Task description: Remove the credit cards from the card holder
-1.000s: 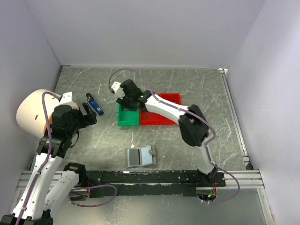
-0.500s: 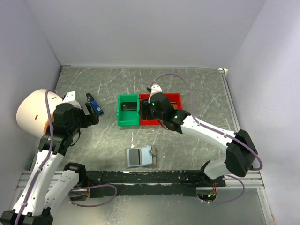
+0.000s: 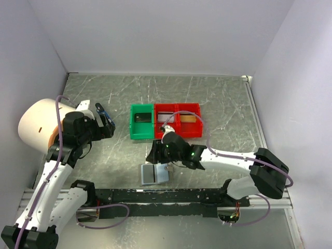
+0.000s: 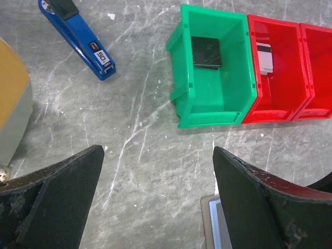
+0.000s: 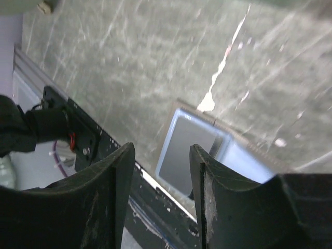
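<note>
The card holder [image 3: 154, 174] lies open and flat near the table's front edge, with a grey card face on its left panel and a pale blue right panel. My right gripper [image 3: 153, 155] hovers just above its far left edge, open and empty. In the right wrist view the card holder [image 5: 193, 150] shows between and beyond my fingers [image 5: 116, 197]. A dark card [image 3: 140, 118] lies in the green tray [image 3: 133, 132]. A pale card [image 3: 166, 119] lies in the red tray [image 3: 167, 133]. My left gripper [image 3: 107, 127] is open and empty at the left, raised above the table.
A second red tray [image 3: 190, 130] holds a brownish card [image 3: 190, 118]. A blue-and-black gadget [image 3: 102, 113] lies by the left gripper; it also shows in the left wrist view [image 4: 78, 39]. A large cream dome [image 3: 35, 124] stands at far left. The black mounting rail [image 3: 171, 196] runs along the front.
My right gripper left the green tray, where a dark card now lies, and swung toward the front to above the card holder. My left gripper shifted slightly.
</note>
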You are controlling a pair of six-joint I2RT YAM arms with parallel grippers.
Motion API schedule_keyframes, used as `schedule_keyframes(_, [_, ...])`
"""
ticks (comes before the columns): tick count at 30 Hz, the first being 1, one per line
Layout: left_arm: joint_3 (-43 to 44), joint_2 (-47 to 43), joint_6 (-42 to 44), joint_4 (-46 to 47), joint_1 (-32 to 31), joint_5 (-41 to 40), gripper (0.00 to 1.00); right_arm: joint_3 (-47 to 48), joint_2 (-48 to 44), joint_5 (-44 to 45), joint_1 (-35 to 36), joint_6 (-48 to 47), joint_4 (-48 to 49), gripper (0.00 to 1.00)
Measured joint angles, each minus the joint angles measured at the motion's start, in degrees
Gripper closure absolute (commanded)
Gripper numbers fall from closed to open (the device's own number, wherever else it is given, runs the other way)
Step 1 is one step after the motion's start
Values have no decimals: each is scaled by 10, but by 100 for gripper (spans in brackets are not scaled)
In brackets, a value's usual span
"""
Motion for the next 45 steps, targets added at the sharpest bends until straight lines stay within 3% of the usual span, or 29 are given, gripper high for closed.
schedule_keyframes(5, [-3, 7, 2, 9, 0, 27, 4, -66, 7, -3, 46, 67, 60, 58])
schedule_keyframes(12, [-6, 21, 14, 16, 0, 66, 5, -68, 57, 18, 76, 115, 79, 61])
schedule_keyframes(17, [-8, 42, 13, 26, 0, 123, 14, -78, 54, 49, 77, 139, 80, 62])
schedule_keyframes(18, [-12, 51, 7, 32, 0, 146, 7, -82, 52, 52, 77, 142, 80, 62])
schedule_keyframes(20, [-26, 64, -9, 44, -4, 184, 7, -94, 43, 61, 77, 148, 80, 62])
schedule_keyframes(23, [-61, 76, -46, 52, -43, 209, 9, -110, 35, 68, 77, 151, 76, 63])
schedule_keyframes(27, [-98, 82, -97, 62, -166, 190, 17, -124, 35, 66, 77, 153, 76, 66])
schedule_keyframes(30, [-128, 82, -137, 83, -219, 176, 23, -127, 35, 64, 77, 154, 77, 67])
schedule_keyframes(38, [-163, 92, -184, 100, -252, 153, 40, -148, 19, 59, 73, 157, 85, 70])
schedule_keyframes(45, [-171, 97, -207, 120, -281, 154, 42, -147, 19, 56, 72, 157, 88, 72])
